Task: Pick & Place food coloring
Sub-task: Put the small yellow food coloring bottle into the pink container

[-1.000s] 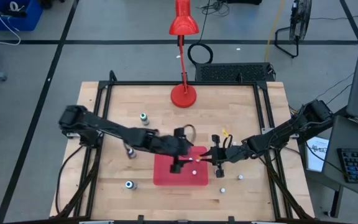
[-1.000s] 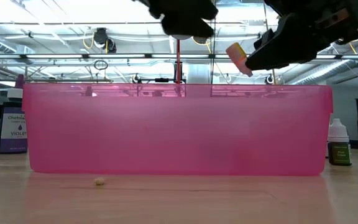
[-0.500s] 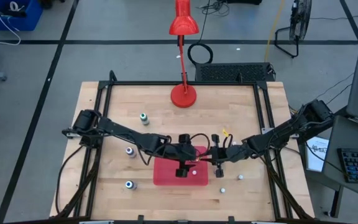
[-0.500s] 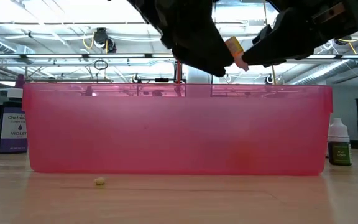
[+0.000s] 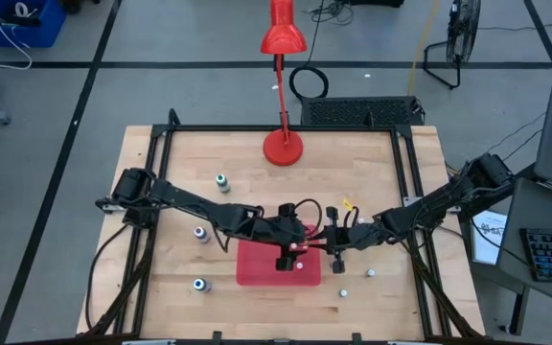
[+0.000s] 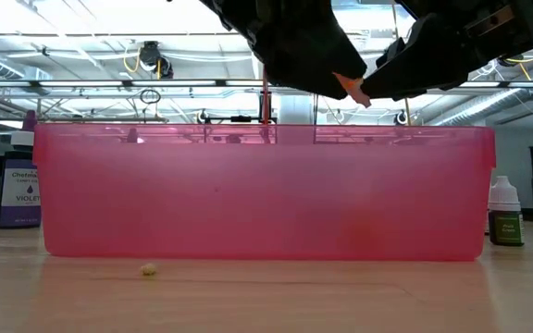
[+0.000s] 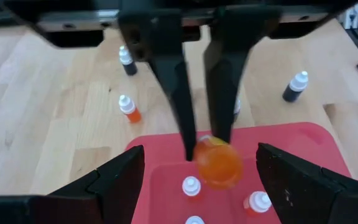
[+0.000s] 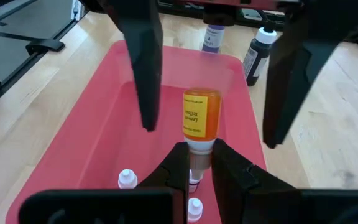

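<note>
The work surface is a light wooden table [image 5: 372, 182] in a black frame, standing on a grey floor marked with dark tape lines; a red desk lamp [image 5: 283, 144] stands at its far edge and a red tray [image 5: 257, 271] lies near the front centre. The low view shows a ceiling of beams and light fixtures behind the tray's translucent pink wall. Both arms meet above the tray. The right gripper [image 8: 194, 163] is clenched on the white cap of an orange food coloring bottle [image 8: 201, 114], holding it in the air over the tray. The left gripper [image 8: 210, 134] faces it with fingers [image 8: 143, 74] spread on either side of the bottle, not touching it. The wrist views show white-capped bottles [image 7: 191, 186] lying inside the tray. The high view shows further bottles [image 5: 200, 234] scattered on the table around the tray.
</note>
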`<action>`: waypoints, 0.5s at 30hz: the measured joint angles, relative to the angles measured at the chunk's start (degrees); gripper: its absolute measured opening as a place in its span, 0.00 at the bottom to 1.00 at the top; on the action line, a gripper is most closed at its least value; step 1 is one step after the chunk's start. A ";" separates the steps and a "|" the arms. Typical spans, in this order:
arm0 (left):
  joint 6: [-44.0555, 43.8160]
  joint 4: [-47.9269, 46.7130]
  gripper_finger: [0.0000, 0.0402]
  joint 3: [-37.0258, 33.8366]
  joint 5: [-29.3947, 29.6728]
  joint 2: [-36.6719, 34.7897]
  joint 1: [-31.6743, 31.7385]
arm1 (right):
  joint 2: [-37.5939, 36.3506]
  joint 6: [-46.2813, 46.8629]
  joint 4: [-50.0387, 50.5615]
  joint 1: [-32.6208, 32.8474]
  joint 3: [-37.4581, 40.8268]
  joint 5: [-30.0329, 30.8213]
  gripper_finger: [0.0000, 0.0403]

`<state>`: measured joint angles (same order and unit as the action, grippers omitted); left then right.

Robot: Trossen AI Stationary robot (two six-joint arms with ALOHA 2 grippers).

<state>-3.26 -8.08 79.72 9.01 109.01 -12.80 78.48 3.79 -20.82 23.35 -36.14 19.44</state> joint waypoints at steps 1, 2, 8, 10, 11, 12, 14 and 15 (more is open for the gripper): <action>-0.26 -0.08 0.76 0.00 0.00 0.00 0.04 | 0.00 0.00 0.02 0.00 0.00 -0.02 0.08; -0.29 -0.19 0.76 0.00 0.02 0.00 0.06 | 0.00 0.00 0.02 0.00 0.00 -0.02 0.08; -0.27 -2.65 0.76 0.02 0.82 -1.89 -0.02 | -0.02 0.20 0.02 0.00 0.00 0.00 0.08; 0.01 -2.32 0.76 -0.02 1.53 -2.07 -0.02 | -0.02 0.22 0.02 0.00 0.00 0.00 0.08; 0.62 -1.99 0.76 0.00 1.56 -2.15 -0.02 | -0.02 0.22 0.02 0.00 0.02 0.00 0.08; 1.33 -2.14 0.76 0.00 1.70 -2.23 0.00 | -0.02 0.22 -0.02 0.00 0.02 0.00 0.08; 2.87 -2.41 0.76 0.00 2.75 -2.21 0.00 | -0.03 0.22 -0.09 0.00 0.02 0.01 0.08; 3.32 -2.80 0.76 0.00 3.03 -2.21 0.02 | -0.02 0.23 -0.08 0.00 0.03 0.05 0.08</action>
<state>0.06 -10.88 79.72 12.05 106.80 -12.78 78.46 4.03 -20.90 23.35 -36.11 19.49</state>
